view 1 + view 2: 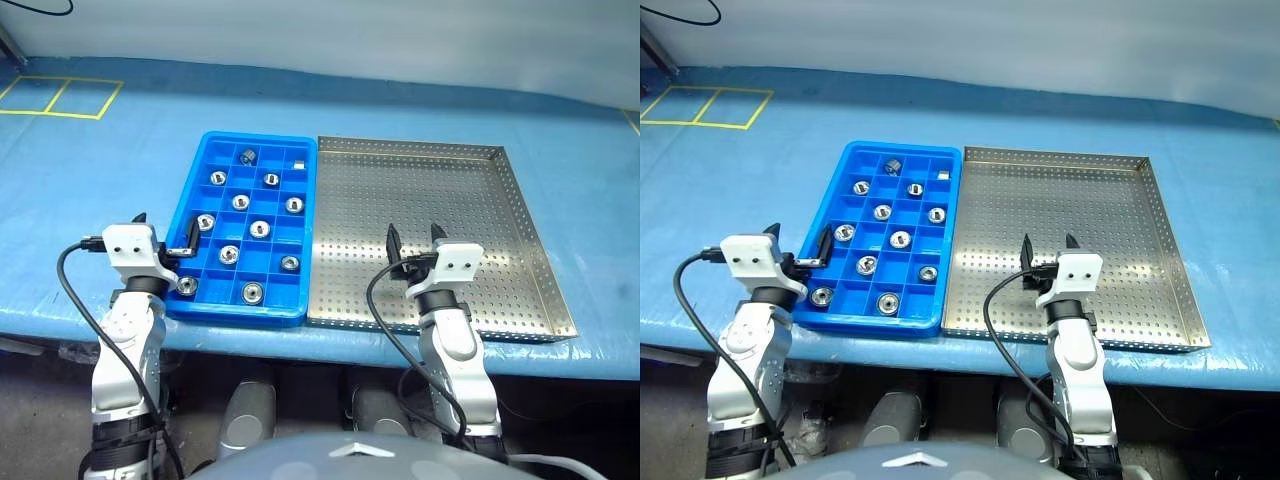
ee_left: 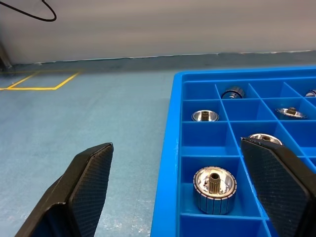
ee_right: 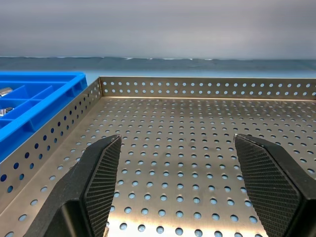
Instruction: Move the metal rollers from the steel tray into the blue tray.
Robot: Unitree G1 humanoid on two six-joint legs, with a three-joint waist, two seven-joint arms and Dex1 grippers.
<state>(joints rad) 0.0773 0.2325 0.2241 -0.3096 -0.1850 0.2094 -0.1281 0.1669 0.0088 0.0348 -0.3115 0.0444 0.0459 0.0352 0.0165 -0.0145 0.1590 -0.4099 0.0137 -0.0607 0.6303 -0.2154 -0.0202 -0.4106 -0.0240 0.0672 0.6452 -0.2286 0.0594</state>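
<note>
Several metal rollers (image 1: 260, 229) lie one to a compartment in the blue tray (image 1: 240, 312). The nearest roller (image 2: 214, 188) rests in the tray's front-left corner cell. To the right, touching it, the steel tray (image 1: 470, 200) has a bare perforated floor with no rollers on it. My left gripper (image 1: 165, 232) is open and level, its fingers standing to either side of the blue tray's left wall near the front corner, holding nothing. My right gripper (image 1: 414, 238) is open over the near left part of the steel tray (image 3: 197, 123), with nothing between its fingers.
A darker grey round piece (image 1: 246, 155) and a small whitish block (image 1: 298, 160) sit in the blue tray's far row. Both trays rest near the front edge of a blue-covered table. Yellow tape squares (image 1: 60, 97) mark the far left.
</note>
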